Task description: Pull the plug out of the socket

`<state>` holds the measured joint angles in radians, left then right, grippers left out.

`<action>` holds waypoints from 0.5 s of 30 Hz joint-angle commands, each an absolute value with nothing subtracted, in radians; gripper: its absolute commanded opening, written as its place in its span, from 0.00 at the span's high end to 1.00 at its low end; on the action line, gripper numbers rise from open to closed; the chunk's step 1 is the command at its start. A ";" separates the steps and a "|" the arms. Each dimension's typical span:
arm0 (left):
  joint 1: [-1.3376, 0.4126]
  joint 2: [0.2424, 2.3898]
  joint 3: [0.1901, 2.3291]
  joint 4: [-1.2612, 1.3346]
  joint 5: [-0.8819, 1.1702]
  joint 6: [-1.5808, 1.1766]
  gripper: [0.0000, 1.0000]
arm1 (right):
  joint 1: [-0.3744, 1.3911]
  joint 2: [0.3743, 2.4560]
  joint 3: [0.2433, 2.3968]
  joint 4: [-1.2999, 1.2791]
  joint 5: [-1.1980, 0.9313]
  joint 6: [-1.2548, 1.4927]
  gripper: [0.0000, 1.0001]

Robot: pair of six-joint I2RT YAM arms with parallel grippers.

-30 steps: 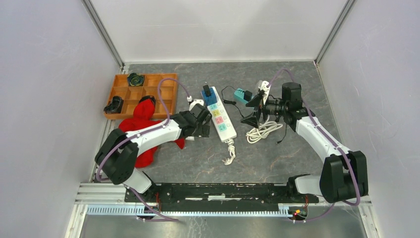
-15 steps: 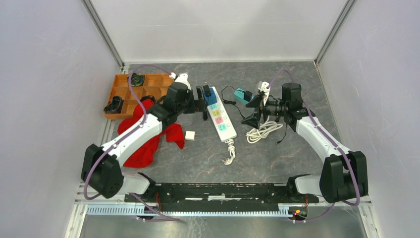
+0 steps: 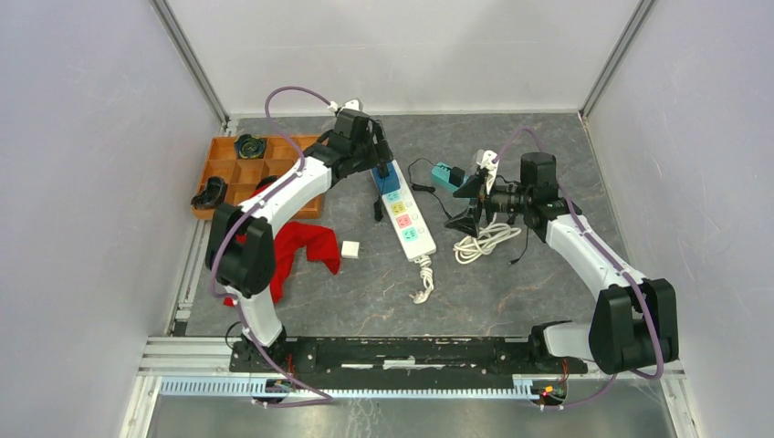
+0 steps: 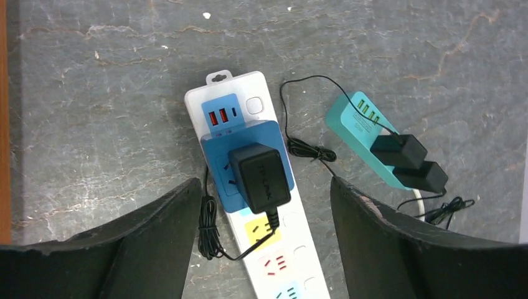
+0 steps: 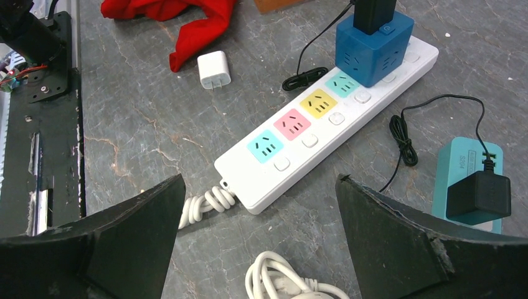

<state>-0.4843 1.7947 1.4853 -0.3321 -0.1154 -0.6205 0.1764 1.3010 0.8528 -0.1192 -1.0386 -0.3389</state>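
- The grey table (image 3: 511,292) fills the middle of the top view.
- The left gripper (image 4: 266,181) hangs at upper middle of the top view, over the upper end of the strip. Its claw is spread wide, with one finger on each side of the plug, and it touches nothing.
- The right gripper (image 5: 260,179) is right of centre, its claw also spread wide and empty.
- The orange tray (image 3: 239,173) sits at upper left, with the red cloth (image 3: 306,242) below it.
- The white power strip (image 3: 408,219) lies at the centre.
- The blue adapter (image 4: 219,159) sits on the strip's upper end.
- The black plug (image 4: 259,177) is seated in this adapter.
- A white charger (image 3: 350,248) lies left of the strip.
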 commanded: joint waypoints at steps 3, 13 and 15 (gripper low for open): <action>-0.487 1.867 1.605 -0.426 -0.200 -0.686 0.26 | 0.173 1.287 0.862 -0.110 -1.053 -0.357 0.02; -0.518 2.003 1.727 -0.498 -0.205 -0.658 0.44 | 0.173 1.296 0.864 -0.117 -1.049 -0.364 0.02; -0.526 2.021 1.742 -0.511 -0.208 -0.651 0.50 | 0.173 1.298 0.864 -0.117 -1.049 -0.364 0.02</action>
<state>-0.5056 1.9839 1.6798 -0.4713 -0.1833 -0.6395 0.1757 1.3014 0.8528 -0.1265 -1.0382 -0.3466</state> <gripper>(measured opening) 0.550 0.979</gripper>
